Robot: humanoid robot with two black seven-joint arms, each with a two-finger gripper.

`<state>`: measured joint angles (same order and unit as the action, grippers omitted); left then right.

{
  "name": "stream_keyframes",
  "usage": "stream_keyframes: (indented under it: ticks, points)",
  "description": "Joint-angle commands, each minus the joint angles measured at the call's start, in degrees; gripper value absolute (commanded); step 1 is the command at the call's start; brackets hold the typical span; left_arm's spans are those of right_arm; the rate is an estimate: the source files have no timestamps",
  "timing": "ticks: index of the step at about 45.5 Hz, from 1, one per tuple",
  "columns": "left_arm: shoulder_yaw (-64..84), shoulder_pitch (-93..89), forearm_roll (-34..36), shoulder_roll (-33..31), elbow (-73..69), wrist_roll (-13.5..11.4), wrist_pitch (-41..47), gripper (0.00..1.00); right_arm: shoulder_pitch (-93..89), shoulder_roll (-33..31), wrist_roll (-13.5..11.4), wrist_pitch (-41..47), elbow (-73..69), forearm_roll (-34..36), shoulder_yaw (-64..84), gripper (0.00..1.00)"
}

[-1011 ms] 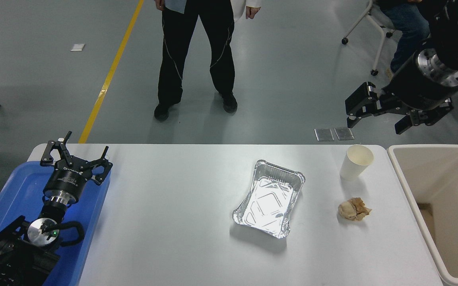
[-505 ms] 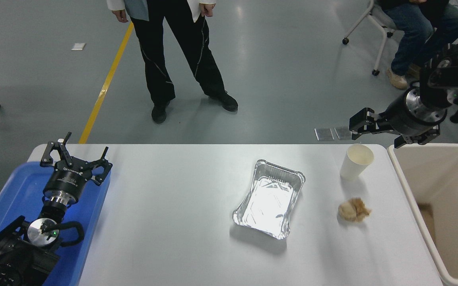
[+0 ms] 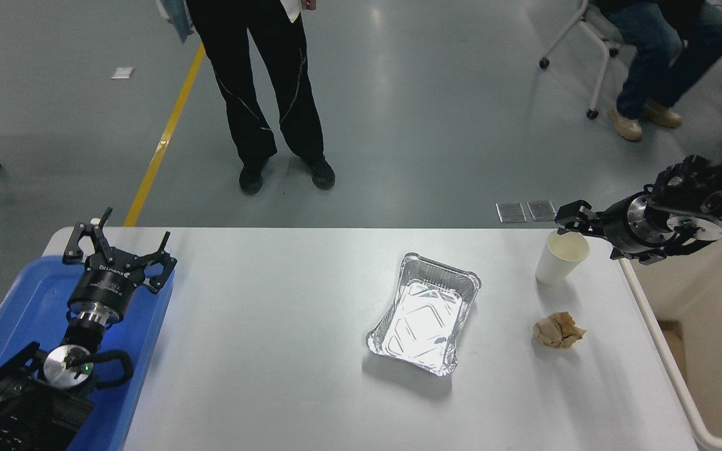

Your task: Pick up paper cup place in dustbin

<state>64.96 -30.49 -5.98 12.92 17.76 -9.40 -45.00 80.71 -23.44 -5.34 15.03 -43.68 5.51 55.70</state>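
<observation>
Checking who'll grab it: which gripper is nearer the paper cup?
The right gripper, at the paper cup's rim from the dustbin side. The left gripper is parked far off over the blue tray.

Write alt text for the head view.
The right pincer reaches in beside the upright paper cup's rim, dustbin at right. A foil tray and crumpled paper wad lie nearby; the left pincer sits parked.
</observation>
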Motion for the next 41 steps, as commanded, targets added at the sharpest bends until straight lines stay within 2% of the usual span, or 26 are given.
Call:
stream_keyframes:
  ticks: [1, 15, 25, 33, 41]
  points:
    - [0.0, -0.01, 0.0, 0.0, 0.0, 0.0, 0.0, 0.99, -7.67, 0.76, 0.07, -6.14, 5.79, 3.89, -1.47, 1.0]
    - [0.0, -0.09, 0.0, 0.0, 0.0, 0.0, 0.0, 0.99, -11.71, 5.15, 0.07, -6.94, 11.06, 8.46, -7.79, 1.0]
    - [0.0, -0.09, 0.0, 0.0, 0.0, 0.0, 0.0, 0.99, -14.53, 8.23, -0.11, -8.34, 16.25, 7.5, -7.62, 1.0]
    - [-0.01, -0.09, 0.0, 0.0, 0.0, 0.0, 0.0, 0.99, -15.32, 8.23, -0.72, -8.61, 17.66, 6.88, -7.44, 0.91]
    - [0.0, -0.09, 0.0, 0.0, 0.0, 0.0, 0.0, 0.99, -15.94, 8.23, -0.81, -8.7, 17.75, 6.88, -7.53, 0.91]
